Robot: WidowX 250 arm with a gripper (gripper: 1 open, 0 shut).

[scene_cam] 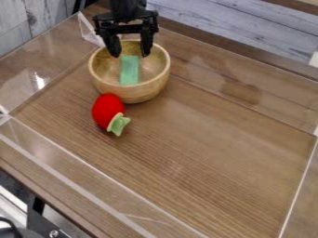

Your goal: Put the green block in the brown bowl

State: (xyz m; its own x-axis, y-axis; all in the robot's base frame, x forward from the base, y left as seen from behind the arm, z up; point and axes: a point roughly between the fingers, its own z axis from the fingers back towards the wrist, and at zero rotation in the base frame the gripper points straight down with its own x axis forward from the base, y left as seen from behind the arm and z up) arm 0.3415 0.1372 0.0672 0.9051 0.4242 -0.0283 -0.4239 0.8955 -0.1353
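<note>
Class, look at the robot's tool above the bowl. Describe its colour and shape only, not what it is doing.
The tool is black all over. A blocky dark body sits at the top edge of the picture, and two slim straight fingers reach down from it like a fork. No markings or cables can be made out at this picture size.

gripper – jaws spread above bowl | green block – inside brown bowl | red toy beside bowl

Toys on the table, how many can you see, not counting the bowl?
2. The green block lies inside the brown bowl, under the open pincer. The red strawberry toy sits on the table, in front of the bowl.
</note>
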